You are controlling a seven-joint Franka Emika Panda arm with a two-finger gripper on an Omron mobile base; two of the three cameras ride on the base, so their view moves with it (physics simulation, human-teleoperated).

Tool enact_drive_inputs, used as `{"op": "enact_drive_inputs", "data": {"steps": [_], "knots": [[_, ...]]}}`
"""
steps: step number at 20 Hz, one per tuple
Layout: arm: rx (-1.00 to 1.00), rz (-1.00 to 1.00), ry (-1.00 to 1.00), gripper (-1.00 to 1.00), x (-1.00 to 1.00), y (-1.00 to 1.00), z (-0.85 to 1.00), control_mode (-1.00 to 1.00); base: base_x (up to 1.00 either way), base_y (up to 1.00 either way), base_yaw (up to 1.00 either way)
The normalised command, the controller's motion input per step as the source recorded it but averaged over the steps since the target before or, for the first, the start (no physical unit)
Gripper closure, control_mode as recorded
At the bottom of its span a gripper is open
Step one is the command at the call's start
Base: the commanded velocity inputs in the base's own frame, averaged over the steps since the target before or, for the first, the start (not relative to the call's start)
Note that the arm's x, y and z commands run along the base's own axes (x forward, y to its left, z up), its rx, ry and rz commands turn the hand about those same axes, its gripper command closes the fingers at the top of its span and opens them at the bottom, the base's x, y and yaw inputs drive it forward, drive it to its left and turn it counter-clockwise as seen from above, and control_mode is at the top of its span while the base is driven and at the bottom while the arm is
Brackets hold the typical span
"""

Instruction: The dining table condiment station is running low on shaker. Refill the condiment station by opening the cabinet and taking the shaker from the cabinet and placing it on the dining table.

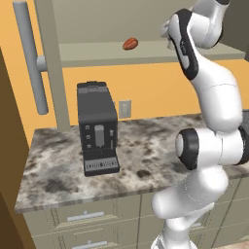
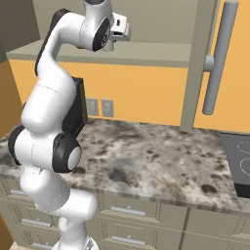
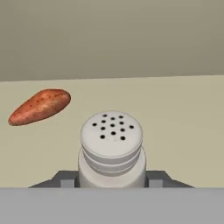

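Observation:
The shaker (image 3: pixel 112 144), a small grey cylinder with a pale, holed cap, stands on the cabinet shelf (image 3: pixel 183 113) right in front of the hand camera. My gripper (image 3: pixel 112 180) holds it, one dark fingertip (image 3: pixel 66 180) pressed against each side of its body. In the base views my hand (image 2: pixel 118 28) reaches into the open cabinet (image 1: pixel 146 51), whose doors (image 1: pixel 48 63) are swung wide. The dining table is out of view.
A reddish-brown oval lump (image 3: pixel 39 106) lies on the shelf to the shaker's left, also visible from the base (image 1: pixel 130 44). Below stand a black coffee machine (image 1: pixel 97 129) on the stone counter (image 1: pixel 141 151), drawers (image 2: pixel 122 211) under it, and a cooktop (image 2: pixel 239 161) at right.

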Motion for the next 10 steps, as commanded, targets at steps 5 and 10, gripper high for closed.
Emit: {"op": "enact_drive_inputs", "data": {"steps": [5, 10], "knots": [[0.00, 0.00, -0.21, 1.00, -1.00, 0.00, 0.18, -1.00, 0.00, 0.00, 0.00], [0.00, 0.00, -0.13, 1.00, -1.00, 0.00, 0.06, -1.00, 0.00, 0.00, 0.00]]}}
